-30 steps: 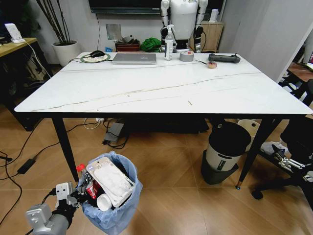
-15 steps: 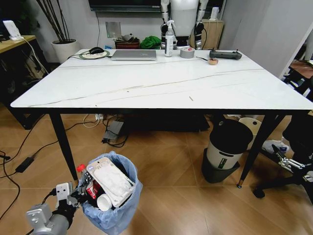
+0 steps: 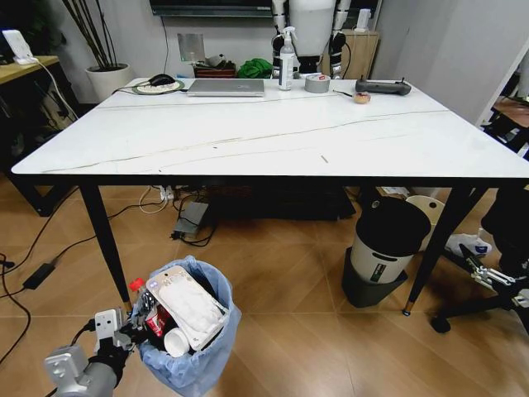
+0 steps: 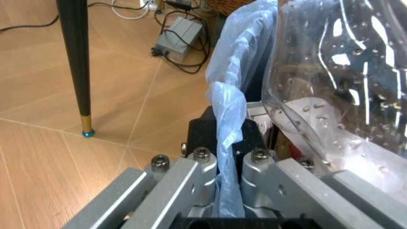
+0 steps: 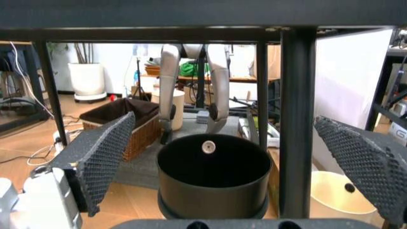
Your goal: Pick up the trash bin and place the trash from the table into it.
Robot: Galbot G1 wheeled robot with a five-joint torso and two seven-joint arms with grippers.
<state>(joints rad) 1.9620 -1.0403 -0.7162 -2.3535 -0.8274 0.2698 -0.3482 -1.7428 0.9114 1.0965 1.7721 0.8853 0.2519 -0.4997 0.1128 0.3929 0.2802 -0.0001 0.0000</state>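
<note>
Your left gripper point(image 4: 219, 191) is silver-grey metal with black fingertips and round-headed screws along the finger bases. Your right gripper point(image 5: 235, 157) carries dark, dimpled triangular pads point(image 5: 102, 155).

The table point(image 3: 273, 132) has a white top with thin dark lines running across it, like marble, and its legs are black. At about 7 o'clock in the head view, the trash bin point(image 3: 194, 364) wears a crinkly light-blue bag. Inside it, the trash point(image 3: 183, 308) is mostly white, with bits of red. The left gripper point(image 3: 111, 327) next to it is silver-grey. At about 4 o'clock stands a white-and-black cylinder point(image 3: 384, 252) with a grey base. The floor point(image 3: 281, 273) is warm brown wood. In the right wrist view, the right gripper point(image 5: 222, 157) has 2 dark grey pads point(image 5: 102, 157) covered in tiny dots.
</note>
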